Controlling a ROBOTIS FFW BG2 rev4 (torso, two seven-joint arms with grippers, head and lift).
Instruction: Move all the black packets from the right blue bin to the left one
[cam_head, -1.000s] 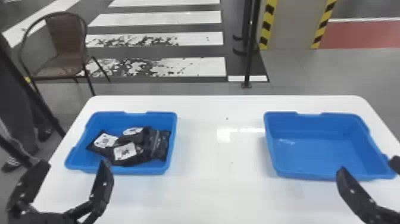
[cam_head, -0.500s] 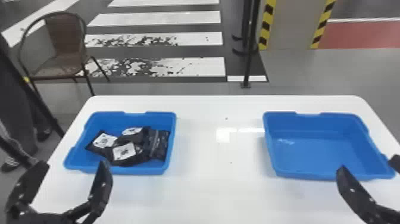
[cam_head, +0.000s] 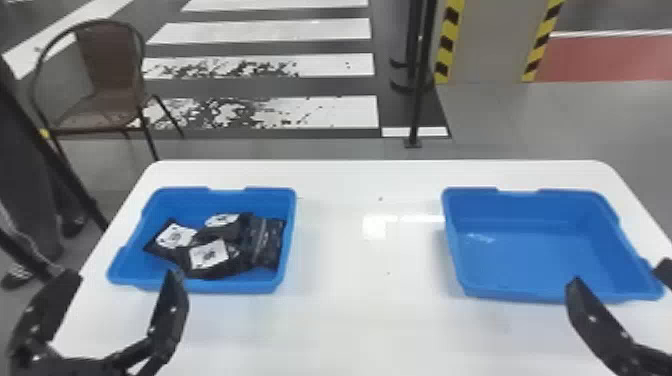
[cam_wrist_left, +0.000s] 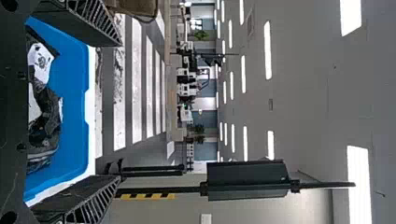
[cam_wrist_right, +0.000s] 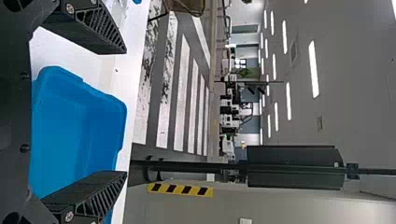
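Observation:
In the head view, several black packets (cam_head: 210, 255) with white labels lie piled in the left blue bin (cam_head: 200, 287). The right blue bin (cam_head: 545, 295) holds nothing. My left gripper (cam_head: 115, 285) stands open at the near side of the left bin, nothing between its fingers. Near the right bin's front edge is my right gripper (cam_head: 620, 275), also open. The left wrist view has the left gripper (cam_wrist_left: 116, 112) with fingers wide apart and the packets (cam_wrist_left: 42, 107) in the bin beyond. In the right wrist view the right gripper (cam_wrist_right: 126, 112) spans the bare right bin (cam_wrist_right: 74, 135).
Both bins stand on a white table (cam_head: 370, 310), with a wide stretch of tabletop between them. Behind it are a brown chair (cam_head: 110, 80) and a black post (cam_head: 420, 90). A person's legs and shoe show at the left edge, beside the table.

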